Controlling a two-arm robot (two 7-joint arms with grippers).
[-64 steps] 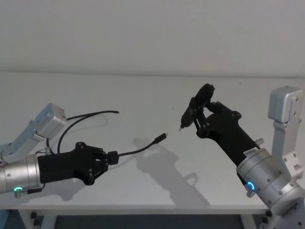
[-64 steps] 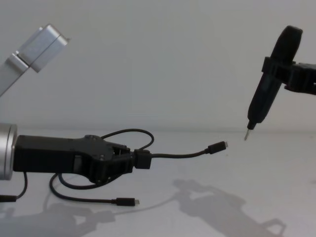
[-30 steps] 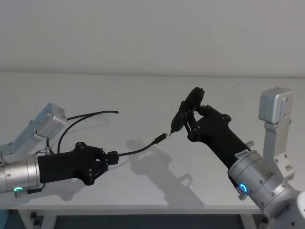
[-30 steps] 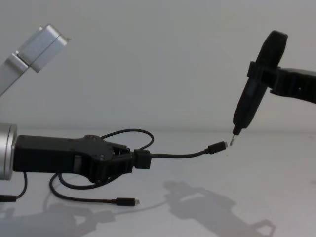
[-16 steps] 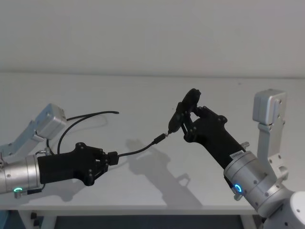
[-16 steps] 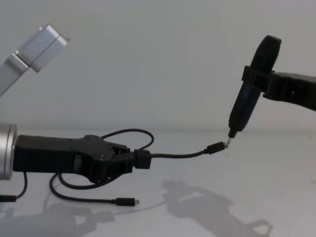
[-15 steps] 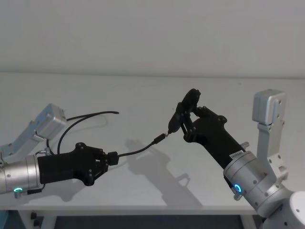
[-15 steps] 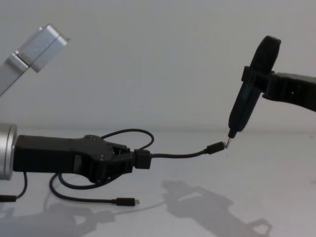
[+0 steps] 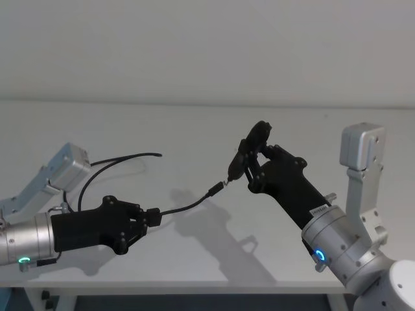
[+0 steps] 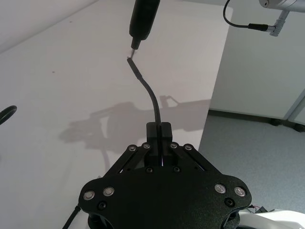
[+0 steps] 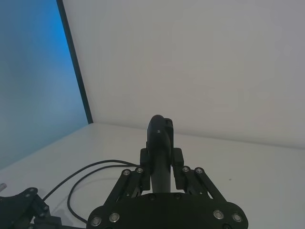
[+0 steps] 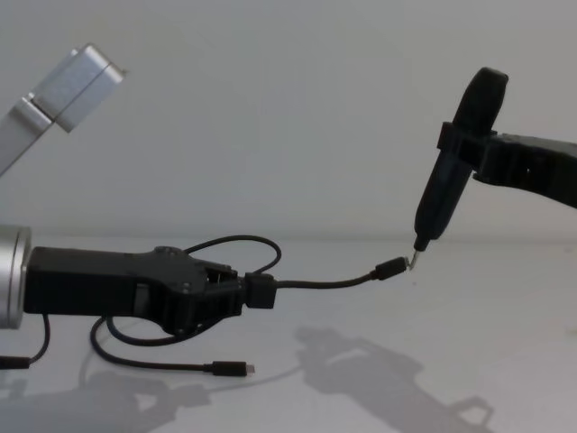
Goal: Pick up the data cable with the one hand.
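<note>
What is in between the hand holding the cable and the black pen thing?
In the chest view, the data cable bridges it: from the left gripper, shut on its cord, its raised plug meets the pen tool's tip.

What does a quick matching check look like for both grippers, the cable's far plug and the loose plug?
Things:
1. left gripper
2. right gripper
3. data cable's far plug
4. loose plug

States:
A. lying on the table
B. shut on the pen-like tool
C. in the air at the tool's tip
D. shut on the data cable

Pairs: 1-D, 2-B, 3-C, 4-A
</note>
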